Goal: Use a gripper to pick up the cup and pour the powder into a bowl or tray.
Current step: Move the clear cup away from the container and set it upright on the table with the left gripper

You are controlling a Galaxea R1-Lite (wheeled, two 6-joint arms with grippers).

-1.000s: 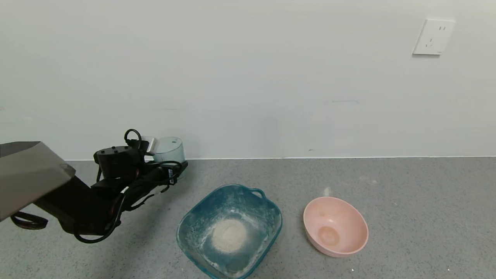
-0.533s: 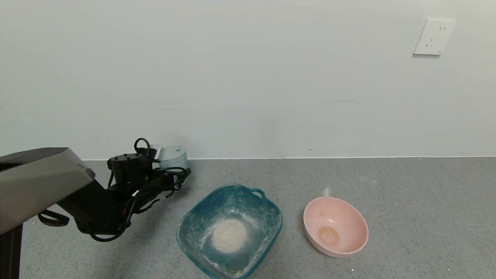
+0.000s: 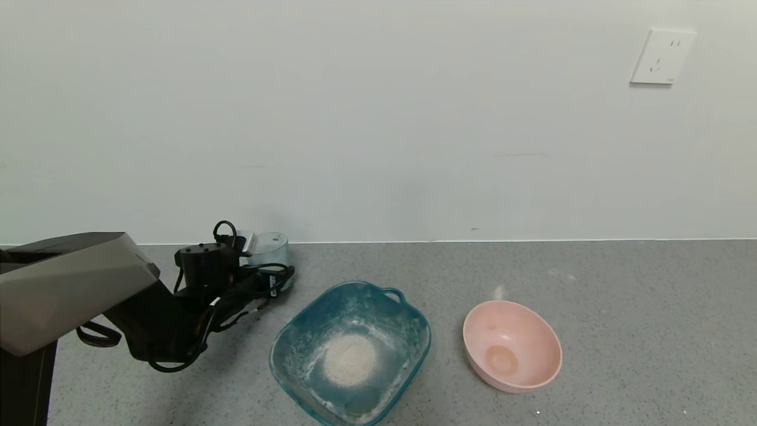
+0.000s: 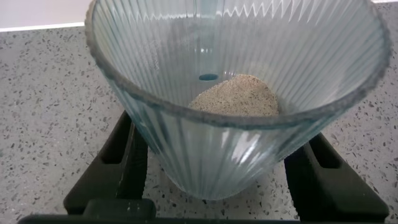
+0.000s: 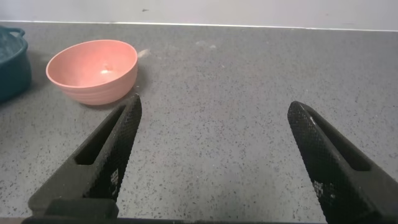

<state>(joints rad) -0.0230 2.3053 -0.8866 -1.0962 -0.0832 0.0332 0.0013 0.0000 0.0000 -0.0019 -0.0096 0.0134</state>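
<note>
My left gripper (image 3: 264, 260) is shut on the cup (image 3: 271, 246), a ribbed pale blue tumbler, at the far left of the counter close to the wall. In the left wrist view the cup (image 4: 236, 143) stands upright between my black fingers (image 4: 127, 155), low over the counter. It holds a small heap of beige powder (image 4: 236, 98). The teal tray (image 3: 284, 340) sits right of and nearer than the cup, with a round powder heap (image 3: 350, 359) in its middle and white smears. My right gripper (image 5: 214, 118) is open and empty over bare counter.
A round pink bowl (image 3: 511, 346) stands right of the tray and also shows in the right wrist view (image 5: 93, 68). The white wall runs along the back of the counter, with a socket (image 3: 661, 56) high at the right.
My left arm has carried the cup downward and slightly to the right, toward the counter by the wall. The tray, the pink bowl and the powder heap have not moved.
</note>
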